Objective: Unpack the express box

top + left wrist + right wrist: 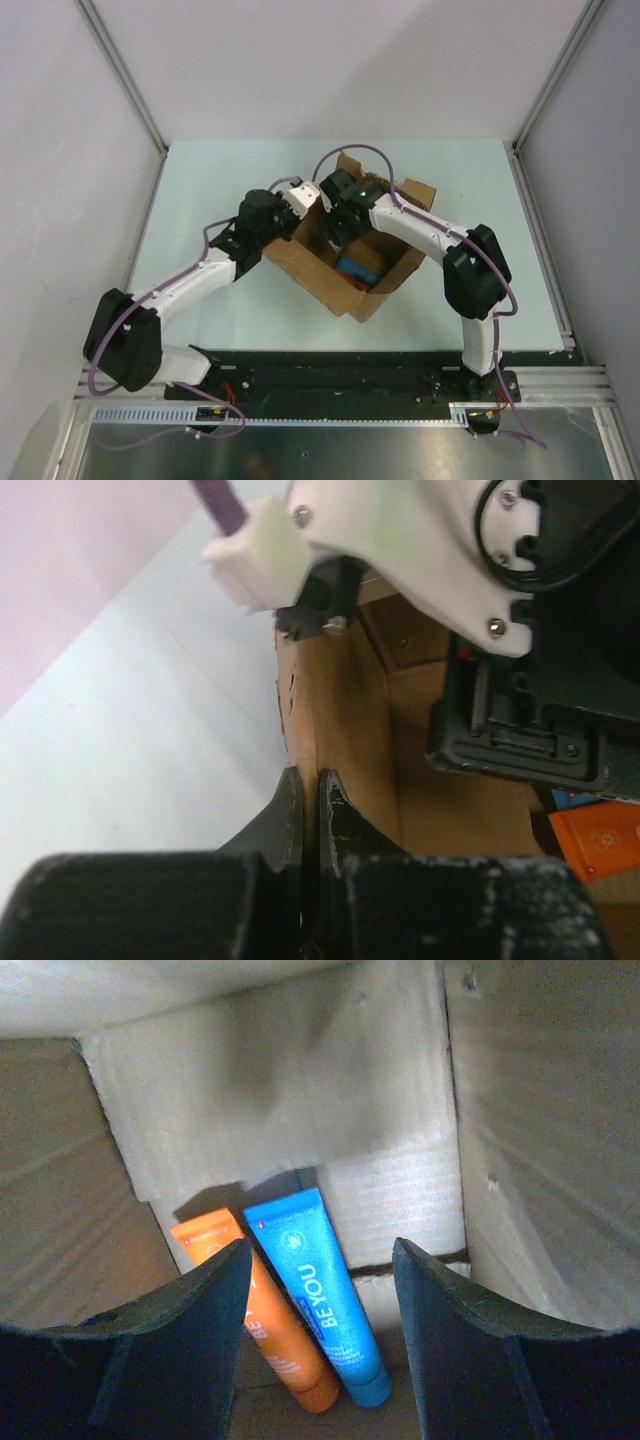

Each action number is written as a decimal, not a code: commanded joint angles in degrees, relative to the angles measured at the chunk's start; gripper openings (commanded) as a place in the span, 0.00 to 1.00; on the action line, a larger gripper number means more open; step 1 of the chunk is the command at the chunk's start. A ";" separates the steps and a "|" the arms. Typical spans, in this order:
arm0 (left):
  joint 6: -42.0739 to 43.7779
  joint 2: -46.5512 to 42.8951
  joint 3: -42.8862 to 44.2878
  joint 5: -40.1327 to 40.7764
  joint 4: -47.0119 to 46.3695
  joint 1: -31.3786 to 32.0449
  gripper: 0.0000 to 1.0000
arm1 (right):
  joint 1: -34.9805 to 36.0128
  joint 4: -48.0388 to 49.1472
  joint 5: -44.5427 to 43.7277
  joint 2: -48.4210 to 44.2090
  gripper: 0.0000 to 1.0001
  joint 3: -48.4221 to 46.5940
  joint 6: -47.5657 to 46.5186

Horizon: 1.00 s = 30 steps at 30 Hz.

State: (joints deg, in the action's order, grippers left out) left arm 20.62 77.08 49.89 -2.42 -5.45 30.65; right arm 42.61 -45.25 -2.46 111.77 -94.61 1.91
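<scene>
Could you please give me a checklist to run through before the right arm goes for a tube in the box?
1. Left tool pinching the express box wall: ok.
2. Right tool open: ok.
3. Right tool inside the box, over the blue tube: ok.
4. Orange tube clear of the closing fingers: not ok, it lies against the blue tube.
5. Other contents in the box: cannot tell.

Inside box (pixel 305 265), walls close around right gripper (pixel 320 1250). Below spread jaws: blue tube (pixel 315 1290), orange tube (pixel 280 1355) touching alongside. At rim, left gripper (pixel 308 780) pinches wall, crowding that edge.
</scene>
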 commanded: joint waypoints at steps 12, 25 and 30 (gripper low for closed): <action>15.67 0.00 1.27 -0.40 -18.27 -3.67 0.00 | -1.57 2.10 1.84 -4.97 0.61 -5.07 -4.89; 13.74 -4.13 -4.71 -2.77 -24.87 -3.76 0.00 | 0.36 7.36 -4.48 -6.21 0.66 3.81 -6.66; 13.39 -3.95 -5.50 -4.87 -24.78 -3.85 0.00 | 0.20 9.75 -7.56 0.01 0.67 2.68 -9.20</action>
State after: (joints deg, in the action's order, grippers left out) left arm 32.08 75.18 44.84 -5.15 -24.99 27.42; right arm 42.63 -38.70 -5.85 106.78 -90.59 -4.67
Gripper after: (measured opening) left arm 0.036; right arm 0.668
